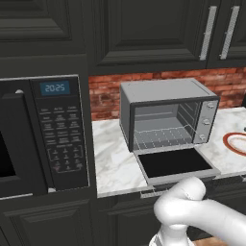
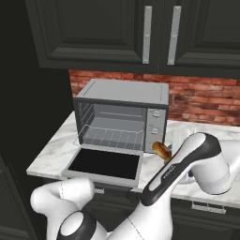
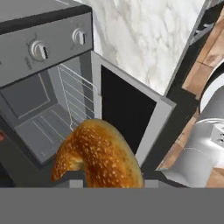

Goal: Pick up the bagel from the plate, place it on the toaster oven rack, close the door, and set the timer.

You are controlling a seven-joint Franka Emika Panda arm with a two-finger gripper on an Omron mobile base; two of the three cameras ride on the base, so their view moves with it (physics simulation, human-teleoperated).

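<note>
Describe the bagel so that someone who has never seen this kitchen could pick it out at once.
Start at the grey toaster oven on the marble counter, under the brick wall; its door hangs open. Just off the oven's knob side, the robot's gripper holds the bagel in the air. It is a golden-brown speckled bread ring, the one warm-coloured thing beside all that grey metal.

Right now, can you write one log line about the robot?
fingers: shut on bagel | toaster oven door: open | rack: empty | plate: empty

Even flat rendered light, soft shadows, coarse low-resolution edges
</note>
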